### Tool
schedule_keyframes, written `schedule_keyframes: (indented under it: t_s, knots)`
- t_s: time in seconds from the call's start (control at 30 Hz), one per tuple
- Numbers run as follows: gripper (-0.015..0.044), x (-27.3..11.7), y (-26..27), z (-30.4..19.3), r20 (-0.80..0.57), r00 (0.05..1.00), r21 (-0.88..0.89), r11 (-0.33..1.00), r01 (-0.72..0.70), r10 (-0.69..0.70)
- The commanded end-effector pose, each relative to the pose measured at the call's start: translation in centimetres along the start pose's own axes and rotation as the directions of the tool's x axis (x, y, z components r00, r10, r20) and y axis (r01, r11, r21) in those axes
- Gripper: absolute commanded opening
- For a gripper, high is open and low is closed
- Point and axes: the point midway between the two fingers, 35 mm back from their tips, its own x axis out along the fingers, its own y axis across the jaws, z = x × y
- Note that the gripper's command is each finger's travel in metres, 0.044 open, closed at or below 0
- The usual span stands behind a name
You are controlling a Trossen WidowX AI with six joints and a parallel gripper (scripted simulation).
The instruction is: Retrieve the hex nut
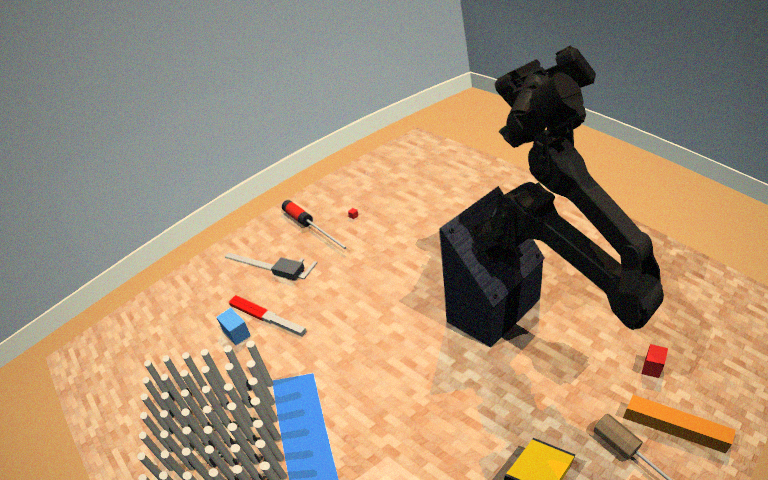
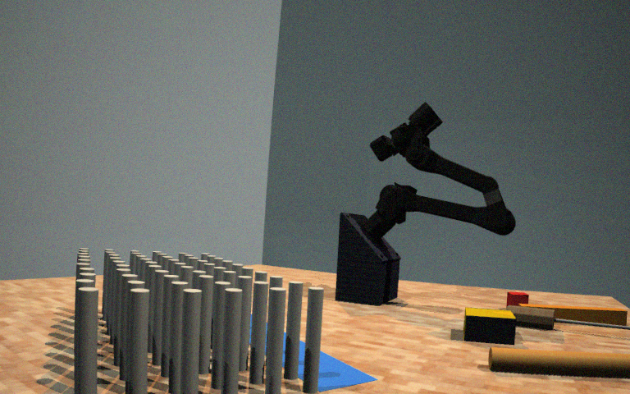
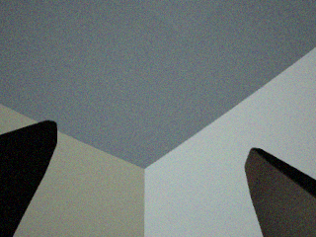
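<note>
Grey metal spacers (image 1: 261,366) (image 2: 314,339) stand upright in a dense field, partly cut off in the top and exterior views. A blue taped strip (image 1: 317,418) (image 2: 348,375) lies along their side nearer the arm's base. I cannot make out the nut. A hooked tool with a dark grey handle (image 1: 287,268), a screwdriver with a red and black handle (image 1: 297,212) and a flat red-handled tool (image 1: 247,307) lie beyond the field. A brown-handled tool (image 1: 617,435) (image 2: 534,317) lies on the opposite side. My gripper (image 3: 154,145) is open and empty, raised high above the base, far from tools and spacers.
A blue block (image 1: 233,326) lies close to the spacers. A tiny red cube (image 1: 352,213) lies near the screwdriver. A red block (image 1: 655,360) (image 2: 517,298), an orange bar (image 1: 679,424) (image 2: 580,314), a yellow-topped block (image 1: 540,461) (image 2: 490,325) and a wooden cylinder (image 2: 557,362) lie opposite.
</note>
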Motion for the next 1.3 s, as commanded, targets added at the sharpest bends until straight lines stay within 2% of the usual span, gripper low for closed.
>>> schedule_keyframes:
  t_s: [0.0, 0.17, 0.33, 0.5, 0.7, 0.87, 1.0, 1.13, 1.27]
  knots:
    - [0.0426, 0.0, -0.1, -0.2, -0.009, 1.000, -0.006, 1.000, 0.003, -0.003]
    - [0.0440, -1.5, -2.1, -5.9, -0.254, 0.964, -0.181, 0.983, 0.037, -0.083]
    - [0.0440, -5.2, -4.8, -12.0, -0.511, 0.841, -0.360, 0.933, -0.022, -0.178]
    - [0.0440, -10.5, -7.5, -16.8, -0.715, 0.645, -0.471, 0.867, -0.163, -0.268]
    - [0.0440, -18.8, -10.8, -20.5, -0.870, 0.337, -0.478, 0.783, -0.397, -0.360]
    - [0.0440, -26.8, -13.4, -21.4, -0.908, 0.045, -0.360, 0.719, -0.595, -0.418]
    - [0.0440, -33.4, -15.2, -20.6, -0.873, -0.191, -0.193, 0.677, -0.710, -0.448]
    - [0.0440, -39.7, -16.9, -18.3, -0.783, -0.413, 0.019, 0.645, -0.764, -0.465]
    - [0.0440, -45.5, -18.5, -14.7, -0.643, -0.607, 0.251, 0.620, -0.744, -0.467]
